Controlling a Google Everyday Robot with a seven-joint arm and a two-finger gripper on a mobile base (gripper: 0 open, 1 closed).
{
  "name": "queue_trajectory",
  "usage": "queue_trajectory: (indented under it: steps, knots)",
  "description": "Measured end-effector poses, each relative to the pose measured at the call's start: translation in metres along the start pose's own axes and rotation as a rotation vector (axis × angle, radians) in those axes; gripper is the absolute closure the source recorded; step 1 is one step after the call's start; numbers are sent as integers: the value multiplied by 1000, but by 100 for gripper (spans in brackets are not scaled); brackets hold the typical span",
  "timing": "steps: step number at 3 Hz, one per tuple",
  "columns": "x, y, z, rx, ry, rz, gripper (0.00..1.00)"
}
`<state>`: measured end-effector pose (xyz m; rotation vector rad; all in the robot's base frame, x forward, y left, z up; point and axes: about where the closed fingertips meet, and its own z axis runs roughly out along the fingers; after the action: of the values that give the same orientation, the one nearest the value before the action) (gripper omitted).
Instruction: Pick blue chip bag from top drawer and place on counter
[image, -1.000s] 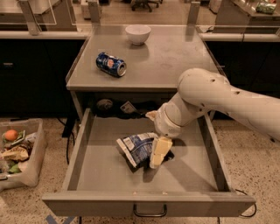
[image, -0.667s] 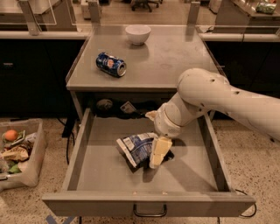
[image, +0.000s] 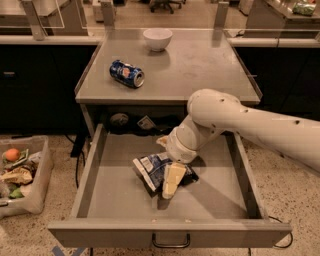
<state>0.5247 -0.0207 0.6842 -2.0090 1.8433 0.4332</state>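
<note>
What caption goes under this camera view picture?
Robot's tool at the blue chip bag inside the open top drawer.

Top drawer (image: 95, 170) is drawn out toward the camera. Chip bag (image: 149, 169) is lying on the drawer floor, near the middle. Gripper (image: 172, 181) is positioned inside the drawer, over the bag's right part. Counter (image: 200, 70) is located above and behind the drawer. A can (image: 127, 74) is laid on it above the drawer's rear left, with a bowl (image: 157, 39) placed farther behind. A bin (image: 30, 200) is set on the floor left of the drawer.
</note>
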Motion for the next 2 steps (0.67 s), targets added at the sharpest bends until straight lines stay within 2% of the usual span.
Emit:
queue_trajectory:
  steps: [1,2]
  knots:
    - [0,-2,24,-32,-7,-2,0]
    - [14,5,40,-53,7,30,0]
